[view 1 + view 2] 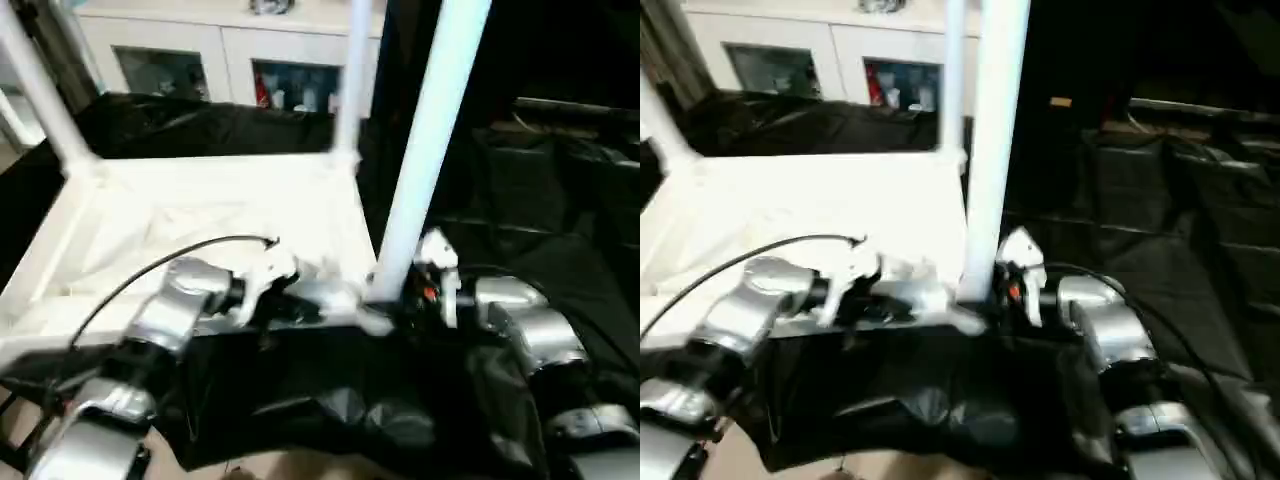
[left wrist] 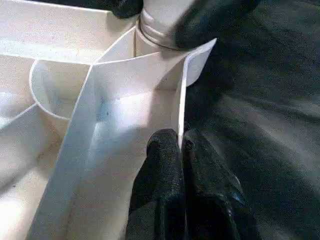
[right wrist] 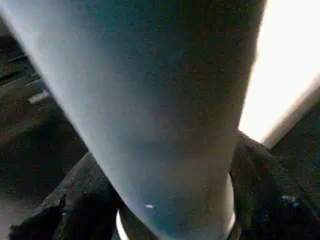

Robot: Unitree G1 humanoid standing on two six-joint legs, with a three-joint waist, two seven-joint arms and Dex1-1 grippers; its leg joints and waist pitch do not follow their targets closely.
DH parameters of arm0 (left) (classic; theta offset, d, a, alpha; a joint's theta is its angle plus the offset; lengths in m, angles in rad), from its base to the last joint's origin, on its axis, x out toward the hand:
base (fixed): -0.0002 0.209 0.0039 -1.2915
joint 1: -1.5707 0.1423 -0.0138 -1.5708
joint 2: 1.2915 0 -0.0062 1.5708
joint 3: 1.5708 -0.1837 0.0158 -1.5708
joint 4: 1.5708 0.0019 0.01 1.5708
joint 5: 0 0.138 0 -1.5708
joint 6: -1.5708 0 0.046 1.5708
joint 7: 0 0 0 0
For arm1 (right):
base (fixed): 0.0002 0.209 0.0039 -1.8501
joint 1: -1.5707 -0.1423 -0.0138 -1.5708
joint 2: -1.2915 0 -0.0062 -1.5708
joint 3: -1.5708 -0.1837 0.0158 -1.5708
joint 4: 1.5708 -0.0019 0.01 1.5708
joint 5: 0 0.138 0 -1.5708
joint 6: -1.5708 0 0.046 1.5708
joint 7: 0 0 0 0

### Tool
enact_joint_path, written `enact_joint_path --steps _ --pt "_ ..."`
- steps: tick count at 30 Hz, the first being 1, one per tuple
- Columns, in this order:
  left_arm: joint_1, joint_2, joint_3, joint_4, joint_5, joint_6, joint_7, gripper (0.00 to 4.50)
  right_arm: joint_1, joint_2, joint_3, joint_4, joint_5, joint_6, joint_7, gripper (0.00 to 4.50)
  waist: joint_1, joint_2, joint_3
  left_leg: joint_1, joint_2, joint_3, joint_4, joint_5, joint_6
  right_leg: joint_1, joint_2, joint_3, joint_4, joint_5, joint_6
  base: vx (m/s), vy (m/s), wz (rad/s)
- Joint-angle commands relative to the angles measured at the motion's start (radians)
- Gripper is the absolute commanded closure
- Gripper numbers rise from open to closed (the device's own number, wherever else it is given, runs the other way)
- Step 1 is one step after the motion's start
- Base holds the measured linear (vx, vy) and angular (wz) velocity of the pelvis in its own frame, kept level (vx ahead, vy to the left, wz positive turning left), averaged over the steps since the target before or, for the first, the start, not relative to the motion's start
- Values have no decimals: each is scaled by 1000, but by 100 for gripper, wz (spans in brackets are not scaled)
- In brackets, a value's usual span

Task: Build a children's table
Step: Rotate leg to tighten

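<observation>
With the left pincer (image 2: 180, 150) pinched on the rim of the upturned white ribbed plastic tabletop (image 1: 200, 215), the long white tubular leg (image 1: 425, 150) at 3 o'clock, clasped by the right pincer (image 1: 400, 290), is best kept upright while seated.

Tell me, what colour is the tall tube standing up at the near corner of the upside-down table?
White; the tall plastic tube leg shows best in the left eye view.

Smooth, glossy white plastic forms the tabletop (image 2: 125, 115) and leg (image 1: 425, 150); black fingers (image 2: 165, 175) look rough-textured, and beside them lies matt black cloth (image 2: 265, 125).
</observation>
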Motion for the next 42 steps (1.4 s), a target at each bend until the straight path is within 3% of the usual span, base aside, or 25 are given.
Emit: enact_joint_path --steps 1,2,7,10,11,15,19,26,30,37,42 --pt "-56 -72 31 15 -23 0 127 450 10 89 74 58 -38 9 -75 192 -4 -13 -53 1 -13 16 -68 -221 11 44 -46 19 -93 -391 -157 0 0 0" --pt "-69 -89 37 31 -19 0 166 450 -3 118 61 90 -44 9 -152 192 -6 -7 -53 -1 -14 15 -69 -225 12 44 -45 20 -94 -400 -153 0 0 0" --pt "-93 -137 49 54 -8 4 251 450 -50 219 -6 186 -42 23 -404 192 -20 0 -54 -4 -16 12 -71 -238 4 43 -44 18 -95 -398 -152 0 0 0" --pt "-104 -159 52 75 0 -7 290 450 -80 258 -8 236 -63 -30 -468 192 -25 1 -56 -3 -16 12 -70 -242 -2 42 -43 17 -95 -377 -159 0 0 0" --pt "-107 -163 54 82 0 -24 300 450 -89 267 -17 247 -55 -49 -460 136 -25 2 -57 -5 -16 12 -70 -238 2 44 -43 18 -92 -349 -168 0 0 0" --pt "-108 -159 55 80 -7 -34 280 450 -91 261 -41 224 -11 -51 -388 102 -22 4 -61 -10 -16 13 -67 -207 26 52 -42 18 -83 -255 -193 0 0 0" --pt "-89 -125 42 63 -14 -45 201 450 -87 210 -9 180 -16 -55 -284 66 -22 4 -63 -11 -15 14 -65 -190 39 57 -41 17 -79 -201 -215 0 0 0" --pt "-60 -72 23 29 -26 -53 87 450 -52 100 68 81 -3 -66 -2 66 -16 2 -63 -11 -12 15 -63 -173 59 59 -41 16 -76 -173 -231 0 0 0" --pt "-24 -20 3 -23 -52 -70 -41 450 -3 -10 125 -32 29 -6 217 66 -9 2 -65 -11 -7 17 -60 -161 74 62 -40 15 -69 -130 -247 0 0 0" --pt "-3 26 -17 -51 -58 -72 -132 450 16 -71 141 -72 34 48 319 66 2 3 -62 -8 -5 19 -61 -180 67 57 -41 16 -71 -160 -251 0 0 0" --pt "10 52 -25 -68 -61 -69 -186 450 29 -98 153 -107 39 81 360 106 9 6 -62 -7 -5 18 -63 -168 54 57 -41 17 -69 -153 -244 0 0 0"
